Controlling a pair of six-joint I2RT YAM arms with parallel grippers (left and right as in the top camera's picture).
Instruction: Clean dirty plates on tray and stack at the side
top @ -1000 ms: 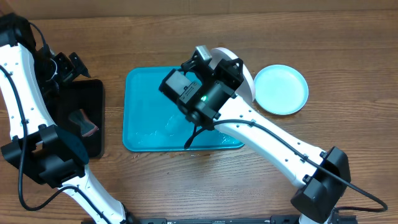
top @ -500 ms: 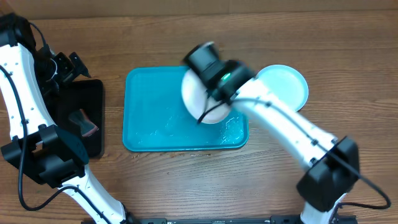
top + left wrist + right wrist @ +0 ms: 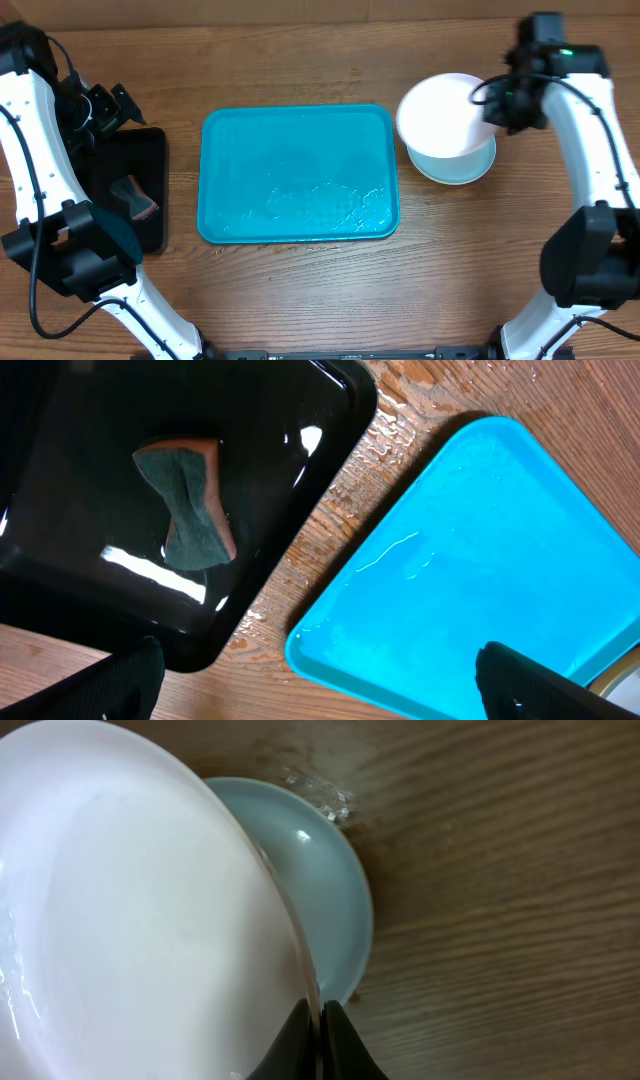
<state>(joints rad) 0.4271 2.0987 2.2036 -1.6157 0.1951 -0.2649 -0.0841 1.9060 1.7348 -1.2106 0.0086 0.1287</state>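
Step in hand: judged to be the stacking step. The white plate (image 3: 445, 115) hangs tilted over the light blue plate (image 3: 470, 172), which lies flat on the wooden table (image 3: 300, 300) just right of the teal tray (image 3: 300, 150).
Right gripper (image 3: 320, 1030): clenched on the rim of the white plate, both fingers pinching its edge, as the right wrist view shows.
Next move: level the white plate, centre it over the light blue plate – it sits offset toward the tray side – then lower it until it nests before letting go.
Left gripper (image 3: 108, 104): released, jaws spread wide and holding nothing, parked above the far end of the black tray (image 3: 150, 150).
Black tray: narrow, at the table's left, well apart from the stack.
Sponge (image 3: 190, 500): lies inside the black tray, untouched.
Teal tray: at the table's centre, no plate on it, a film of water on its floor.
Yellow-green plate: not visible in any view.
Obstructions: none between the two plates.
Risk: wet surfaces – the upper plate may slide if freed while tilted.
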